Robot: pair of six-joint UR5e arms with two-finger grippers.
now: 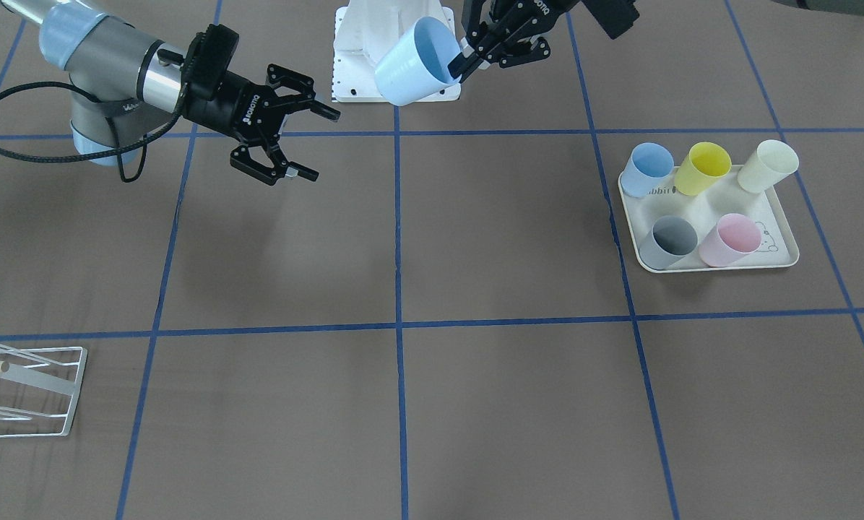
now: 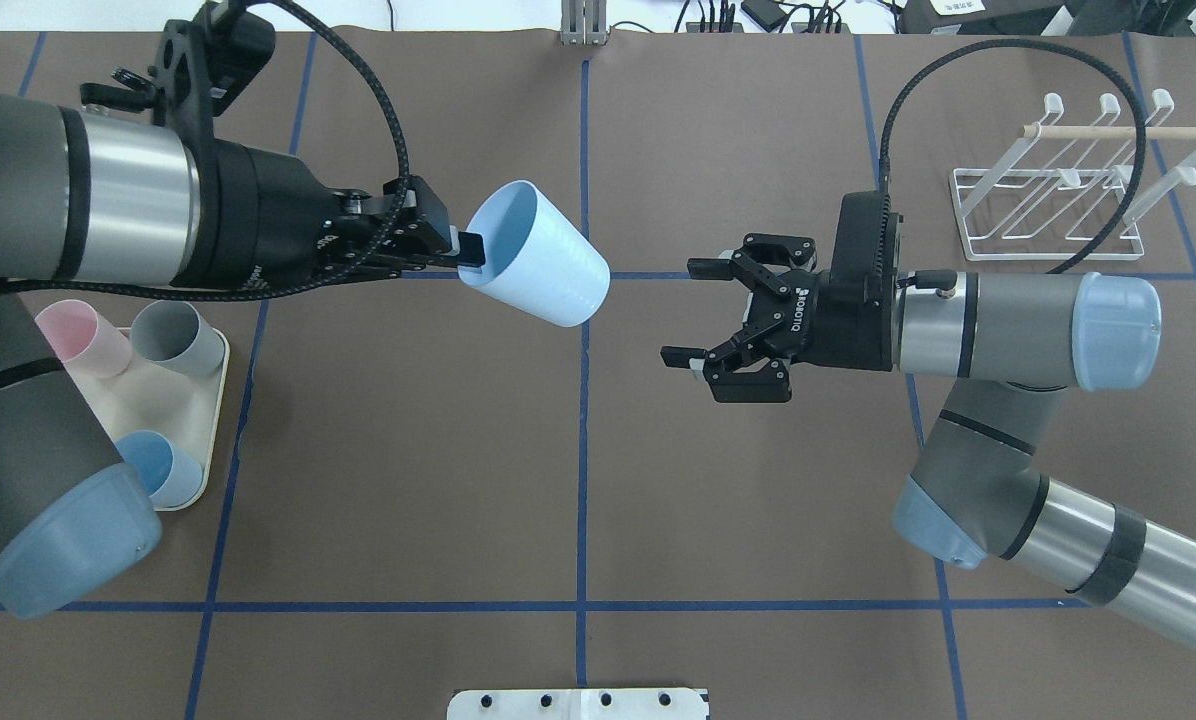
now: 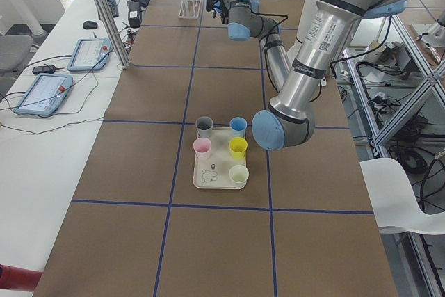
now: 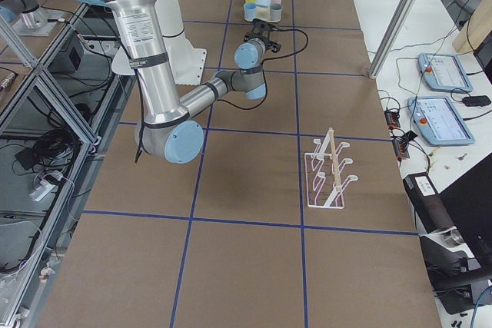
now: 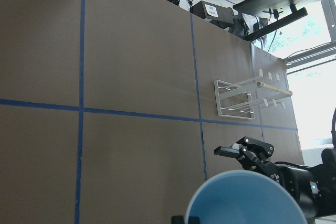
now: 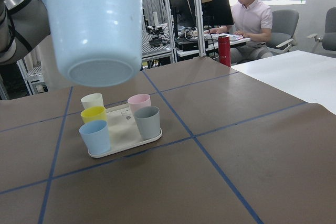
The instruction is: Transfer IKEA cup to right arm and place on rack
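I see my left gripper (image 2: 466,256) pinching the blue cup (image 2: 543,262) by its rim, right gripper (image 2: 680,312) spread wide near the cup, apparently not touching

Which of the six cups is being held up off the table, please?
The light-blue cup pinched at its rim by the left gripper, tilted in mid-air; the other five all stand on the cream tray.

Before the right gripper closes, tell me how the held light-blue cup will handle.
The light-blue cup is probably light: the left gripper holds it aloft by a rim pinch alone. Its smooth, tapered wall may slip in the open right gripper. Laid on its side, it would likely roll in a curve.
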